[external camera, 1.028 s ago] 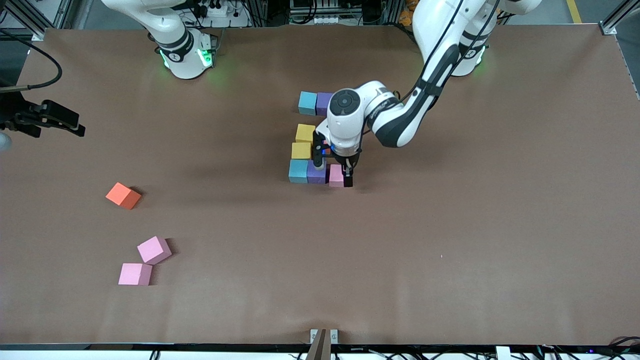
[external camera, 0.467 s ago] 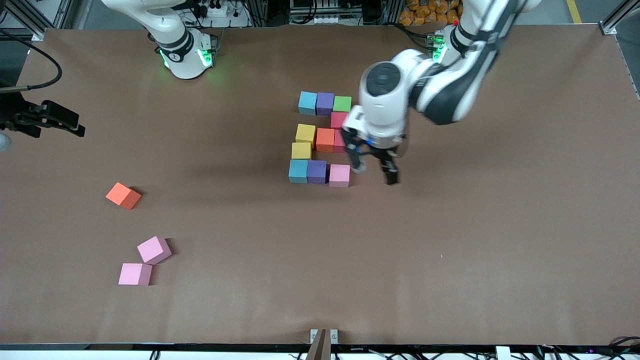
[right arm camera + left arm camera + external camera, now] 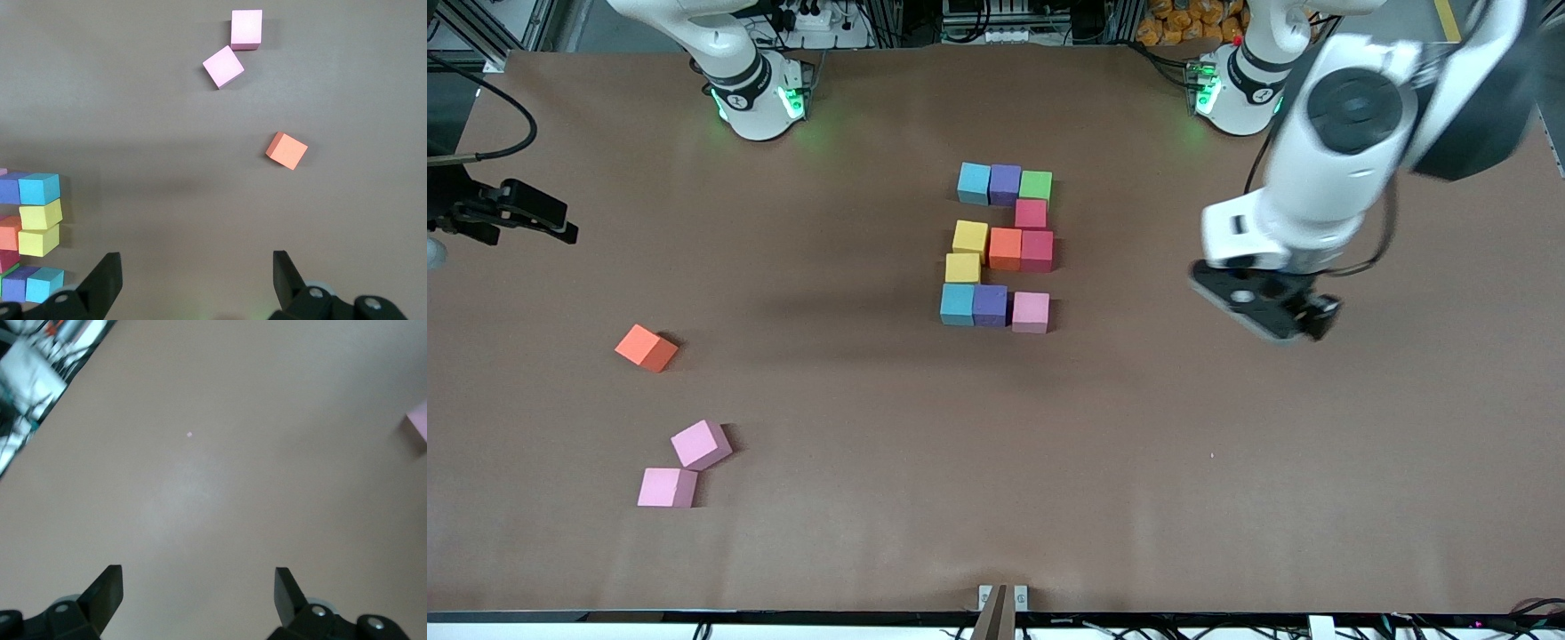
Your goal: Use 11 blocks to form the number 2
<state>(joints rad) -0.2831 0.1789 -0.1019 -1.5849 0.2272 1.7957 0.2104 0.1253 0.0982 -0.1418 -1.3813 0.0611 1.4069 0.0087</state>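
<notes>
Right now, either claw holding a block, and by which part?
Nothing is held. The left claw is open over bare table; the right claw is open and empty too.

Brown bench carries eleven blocks mid-surface – arranged as the number 2. Toward the right arm's end lie one loose orange cube and two pink cubes – touching.

light: bright, even | shadows: soft | blur: left arm, left wrist view
</notes>
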